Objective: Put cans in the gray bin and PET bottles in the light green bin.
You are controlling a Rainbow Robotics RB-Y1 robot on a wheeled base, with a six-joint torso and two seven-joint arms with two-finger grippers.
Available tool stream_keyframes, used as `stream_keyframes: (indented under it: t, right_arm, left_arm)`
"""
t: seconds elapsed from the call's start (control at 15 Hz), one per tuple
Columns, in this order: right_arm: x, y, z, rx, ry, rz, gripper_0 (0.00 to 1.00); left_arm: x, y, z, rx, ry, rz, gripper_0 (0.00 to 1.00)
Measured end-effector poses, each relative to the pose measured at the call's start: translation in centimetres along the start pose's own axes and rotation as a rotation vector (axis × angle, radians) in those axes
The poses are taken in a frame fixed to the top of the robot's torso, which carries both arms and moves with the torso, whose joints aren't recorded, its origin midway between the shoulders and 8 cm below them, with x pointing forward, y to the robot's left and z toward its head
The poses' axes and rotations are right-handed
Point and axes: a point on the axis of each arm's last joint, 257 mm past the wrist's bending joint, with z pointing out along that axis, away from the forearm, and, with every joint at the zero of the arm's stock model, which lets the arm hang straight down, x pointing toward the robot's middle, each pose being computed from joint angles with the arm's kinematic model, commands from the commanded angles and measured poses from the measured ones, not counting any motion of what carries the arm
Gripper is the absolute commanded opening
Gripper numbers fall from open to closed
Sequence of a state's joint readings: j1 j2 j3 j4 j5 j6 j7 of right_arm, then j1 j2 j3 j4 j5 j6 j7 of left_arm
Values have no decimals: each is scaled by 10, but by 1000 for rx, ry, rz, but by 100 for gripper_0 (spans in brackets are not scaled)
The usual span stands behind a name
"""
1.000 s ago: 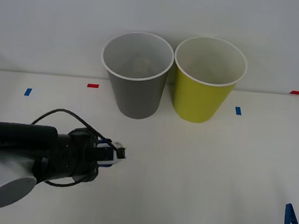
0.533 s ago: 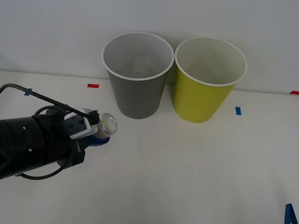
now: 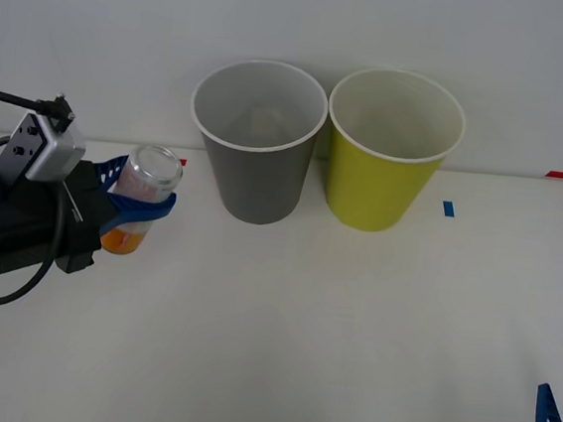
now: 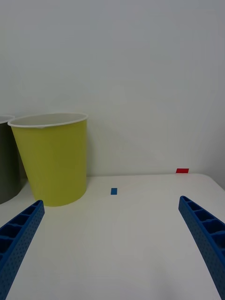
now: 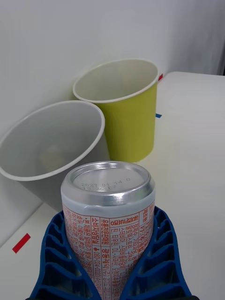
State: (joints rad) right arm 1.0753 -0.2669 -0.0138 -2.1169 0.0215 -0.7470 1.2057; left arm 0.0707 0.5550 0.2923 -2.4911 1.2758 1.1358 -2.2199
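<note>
At the far left, the left gripper point(image 3: 133, 219) is raised above the white table point(image 3: 350, 327) and clamped on the can point(image 3: 141, 198), its 2 blue ribbed fingers point(image 5: 56, 255) wrapped tightly around the body on both sides. The can stands roughly upright in that grip, tilted a little, silver top uppermost and orange band at the lower end; it is clear of the tabletop. The left wrist view shows the can point(image 5: 108, 220) pinched between the curved fingers, with red print on its pale body.

To the right of the can stands the gray bin point(image 3: 258, 139), upright by the far wall, with something pale lying inside. Just beside it on the right is the light green bin point(image 3: 391, 152), also upright.

At the near right corner, the right gripper point(image 4: 112, 243) is held level well above the table, its 2 fingers spread wide apart and holding nothing.
</note>
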Motion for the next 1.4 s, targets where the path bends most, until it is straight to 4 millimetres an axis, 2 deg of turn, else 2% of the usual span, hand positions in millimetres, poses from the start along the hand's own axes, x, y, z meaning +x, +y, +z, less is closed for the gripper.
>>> stream_keyframes:
  t: [0.47,0.67,0.87,1.0,1.2,1.4]
  right_arm:
    - [0,0,0,0,0,0,100]
    - [0,0,0,0,0,0,100]
    - [0,0,0,0,0,0,100]
    - [0,0,0,0,0,0,100]
    - [0,0,0,0,0,0,100]
    - [0,0,0,0,0,0,100]
  left_arm:
    - [-67,57,-19,-106,-98,-146,0]
    - [-87,91,-17,-162,-156,-201,0]
    - [-104,128,0,-211,-216,-242,0]
    - [-116,138,21,-216,-266,-264,0]
    - [-136,131,52,-222,-331,-247,0]
    - [-148,126,73,-250,-389,-226,0]
